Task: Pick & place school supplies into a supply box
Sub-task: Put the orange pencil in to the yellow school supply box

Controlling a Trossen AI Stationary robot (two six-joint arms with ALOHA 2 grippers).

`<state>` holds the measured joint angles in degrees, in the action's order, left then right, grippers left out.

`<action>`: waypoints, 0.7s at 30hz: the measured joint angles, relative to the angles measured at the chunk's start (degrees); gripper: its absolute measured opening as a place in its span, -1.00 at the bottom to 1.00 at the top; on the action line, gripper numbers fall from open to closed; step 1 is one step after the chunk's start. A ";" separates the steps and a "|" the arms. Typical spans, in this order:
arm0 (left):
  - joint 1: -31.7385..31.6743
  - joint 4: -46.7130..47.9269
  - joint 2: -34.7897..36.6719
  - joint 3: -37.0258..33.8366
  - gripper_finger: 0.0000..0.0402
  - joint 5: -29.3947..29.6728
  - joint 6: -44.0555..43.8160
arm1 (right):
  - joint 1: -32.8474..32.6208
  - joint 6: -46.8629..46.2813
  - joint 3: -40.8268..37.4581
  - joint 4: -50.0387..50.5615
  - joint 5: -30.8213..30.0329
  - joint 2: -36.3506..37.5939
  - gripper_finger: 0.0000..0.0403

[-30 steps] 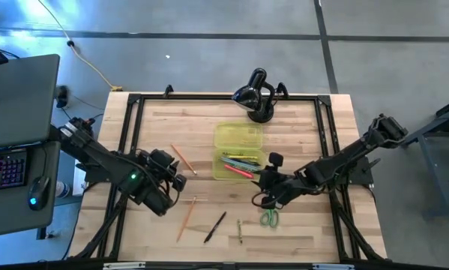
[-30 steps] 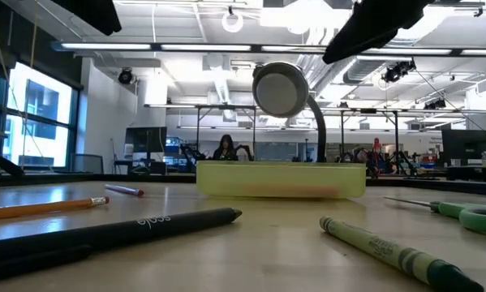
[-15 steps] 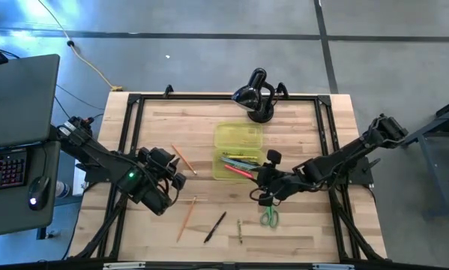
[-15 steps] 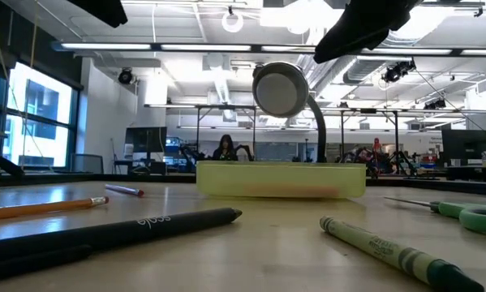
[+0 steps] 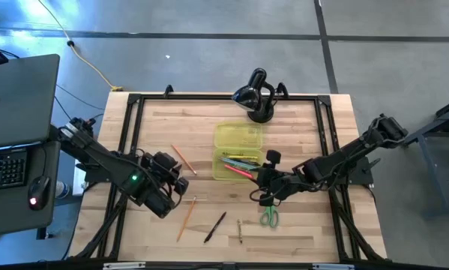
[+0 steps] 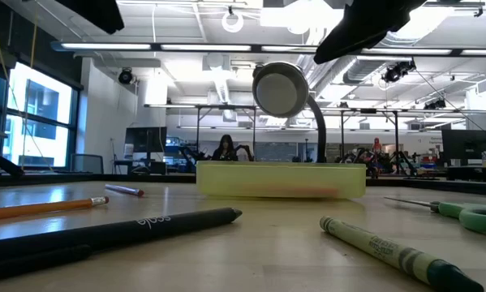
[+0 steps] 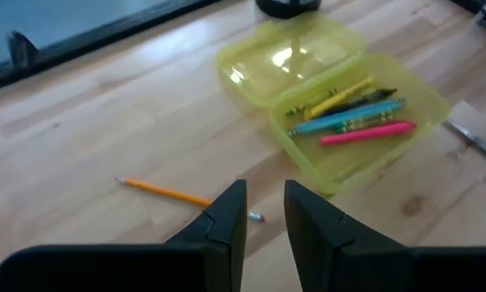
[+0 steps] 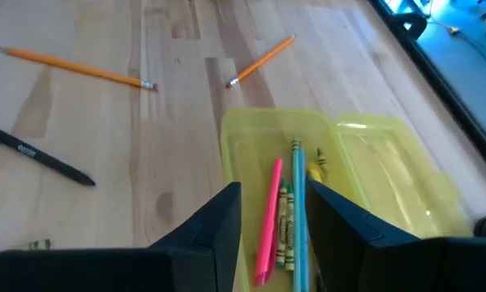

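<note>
I saw the supply box (image 5: 238, 151) lying open near the table's middle, a translucent yellow-green plastic case with its lid (image 7: 290, 59) folded flat toward the black domed lamp (image 5: 255, 95). Its tray held several thin sticks side by side: one pink (image 8: 268, 221), a few green (image 8: 283, 223), one light blue (image 8: 298, 212), one yellow and one black.

On the bare wood outside the box I counted two orange pencils (image 5: 183, 159) (image 5: 186, 218), one black pen (image 5: 215, 226), one short green crayon (image 5: 240, 231) and one pair of green-handled scissors (image 5: 269, 217).

My right gripper (image 8: 271, 212) hung just over the tray's near end, fingers parted and empty. My left gripper (image 7: 264, 212) hung above the table beside the upper orange pencil, fingers slightly apart and empty.
</note>
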<state>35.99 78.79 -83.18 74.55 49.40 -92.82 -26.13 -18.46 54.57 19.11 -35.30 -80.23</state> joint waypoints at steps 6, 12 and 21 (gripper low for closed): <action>-0.80 -3.84 -1.20 -2.89 -0.43 -0.19 -1.07 | -2.44 -3.30 0.00 1.80 0.94 0.00 -0.42; -7.17 -5.49 -1.86 -4.65 -0.43 0.91 3.31 | -6.50 -11.56 0.00 7.04 -1.61 0.04 -0.42; -22.03 -18.23 -4.01 -5.10 -0.43 -11.23 31.15 | -14.72 -17.42 0.00 7.71 -9.49 0.04 -0.42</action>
<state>13.96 60.56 -87.20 69.45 38.18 -61.67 -40.86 -35.88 54.57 26.83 -44.79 -80.18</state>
